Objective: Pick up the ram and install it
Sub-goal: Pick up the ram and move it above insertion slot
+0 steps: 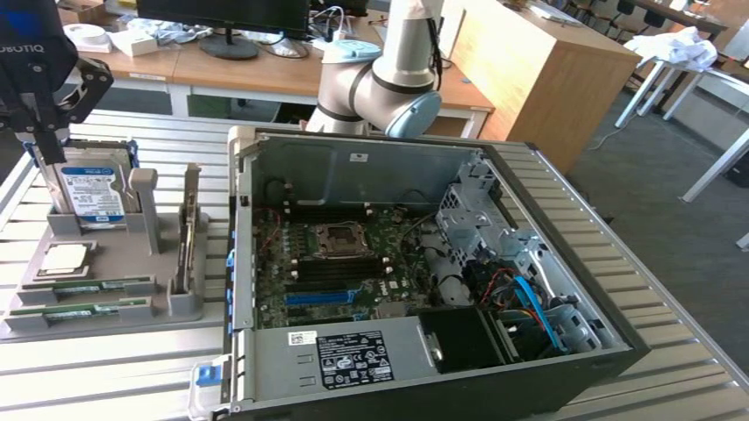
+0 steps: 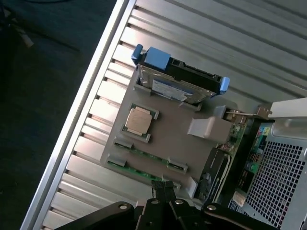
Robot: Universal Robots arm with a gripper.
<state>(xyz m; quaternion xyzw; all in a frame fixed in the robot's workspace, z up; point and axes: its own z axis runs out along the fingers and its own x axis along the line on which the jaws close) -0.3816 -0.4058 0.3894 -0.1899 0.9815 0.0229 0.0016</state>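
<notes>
Over the near part of the grey parts holder [image 1: 175,309], in front of the upright hard drive [image 1: 91,195], my gripper [image 1: 45,149] hangs well above the slatted metal table [image 1: 105,377]. Its fingers are pressed together with nothing between them. In the wrist view the closed fingertips of the gripper [image 2: 163,188] point down toward the holder [image 2: 168,136].

None of the task is done yet, as far as I can see. Two green memory sticks lie flat in their slots on the holder, side by side, just past the square silver processor [image 1: 65,258]. One stick sits next to the processor [image 1: 91,286]. The other is on the holder's outer edge [image 1: 82,309]. In the wrist view my fingertips line up nearest the outer stick [image 2: 136,171], so I judge that one to be the ram. I cannot be sure, because the inner stick [image 2: 149,156] looks just like it. I am touching neither stick.

To the exterior view's right the computer case [image 1: 562,263] lies open, and its motherboard [image 1: 339,267] is exposed. The dark memory slots [image 1: 351,263] lie below the processor socket [image 1: 339,235]. I see no green stick standing in them, though the slots are too small for me to be certain. An expansion card [image 1: 188,237] stands upright in the holder, between the sticks and the case.

So the whole job is left. The ram has to be gripped, lifted out of the holder, carried across to the case and seated in a slot.
</notes>
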